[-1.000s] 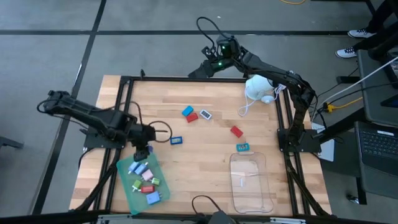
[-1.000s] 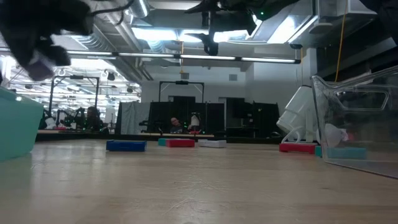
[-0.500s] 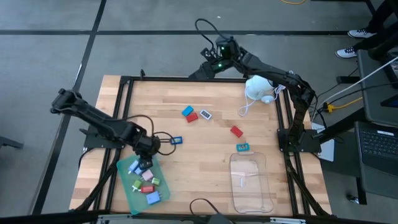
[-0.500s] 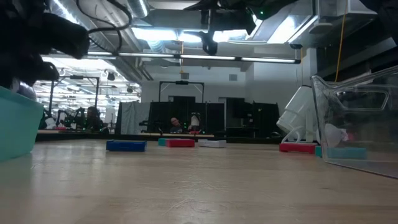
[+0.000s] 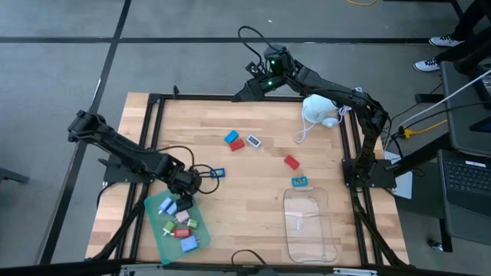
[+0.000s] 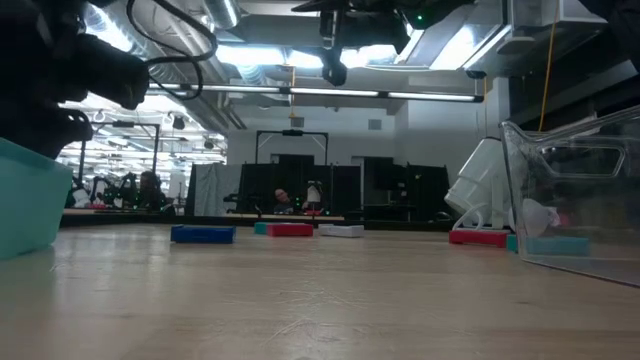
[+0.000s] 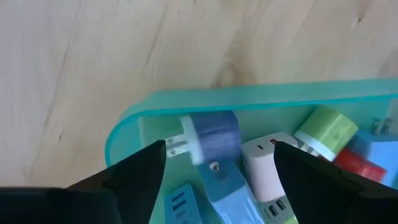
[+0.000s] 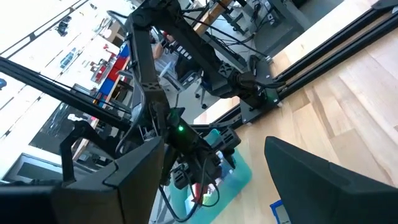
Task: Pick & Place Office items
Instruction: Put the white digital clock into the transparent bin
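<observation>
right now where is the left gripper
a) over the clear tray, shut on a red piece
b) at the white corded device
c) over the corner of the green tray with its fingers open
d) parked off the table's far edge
c: the left gripper hangs over the top corner of the green tray, and the left wrist view shows its fingers spread, empty, above the pieces lying in the tray.

No text, label, brand, number or sign can be read in any of the views; the office items in the green tray (image 7: 261, 102) carry only small marks too blurred to read; the boards in the room behind the table are too small to make out.
</observation>
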Tool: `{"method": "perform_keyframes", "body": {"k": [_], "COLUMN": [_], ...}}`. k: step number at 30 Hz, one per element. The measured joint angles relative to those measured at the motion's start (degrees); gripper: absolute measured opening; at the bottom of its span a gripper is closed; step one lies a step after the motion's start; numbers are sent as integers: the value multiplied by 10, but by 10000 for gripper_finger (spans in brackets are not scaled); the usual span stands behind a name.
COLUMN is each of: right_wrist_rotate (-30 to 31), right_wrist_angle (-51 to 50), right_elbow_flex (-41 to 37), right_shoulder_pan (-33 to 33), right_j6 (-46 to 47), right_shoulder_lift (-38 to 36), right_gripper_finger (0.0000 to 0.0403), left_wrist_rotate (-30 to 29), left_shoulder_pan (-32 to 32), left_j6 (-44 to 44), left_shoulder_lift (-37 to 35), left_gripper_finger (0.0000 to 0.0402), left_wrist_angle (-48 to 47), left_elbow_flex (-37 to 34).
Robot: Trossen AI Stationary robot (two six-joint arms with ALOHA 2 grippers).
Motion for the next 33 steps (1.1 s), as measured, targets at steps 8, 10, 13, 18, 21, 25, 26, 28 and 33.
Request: {"method": "perform_keyframes", "body": {"k": [8,10,13,18,21,25,26,28,33], "right_wrist_rotate": [-30,-27,26,239,381,510,528,552,548], "right_wrist_angle": [24,13,-41,-235,-357,-433,-434,-433,-450], "right_elbow_flex": [0,0,0,0,0,0,0,0,1], "right_shoulder_pan": [5,8,20,56,84,120,126,134,140], "right_j6": [1,2,-11,-99,-142,-156,-156,-156,-151], "right_shoulder_lift": [0,0,-1,-1,-1,-1,-1,1,45], "right_gripper_finger": [283,283,282,268,262,261,261,261,261], "left_wrist_rotate": [7,-1,-41,-209,-329,-444,-459,-474,-472], "left_shoulder_pan": [3,9,24,47,62,86,91,102,124], "left_j6": [-42,-56,-70,-34,8,46,58,78,109], "left_shoulder_lift": [-78,-113,-173,-282,-345,-412,-425,-448,-476], "left_gripper_finger": [294,293,293,294,294,294,294,294,294], "left_wrist_angle": [-17,-15,-5,75,118,124,124,124,123], "left_elbow_flex": [3,3,4,17,21,21,21,21,21]}}
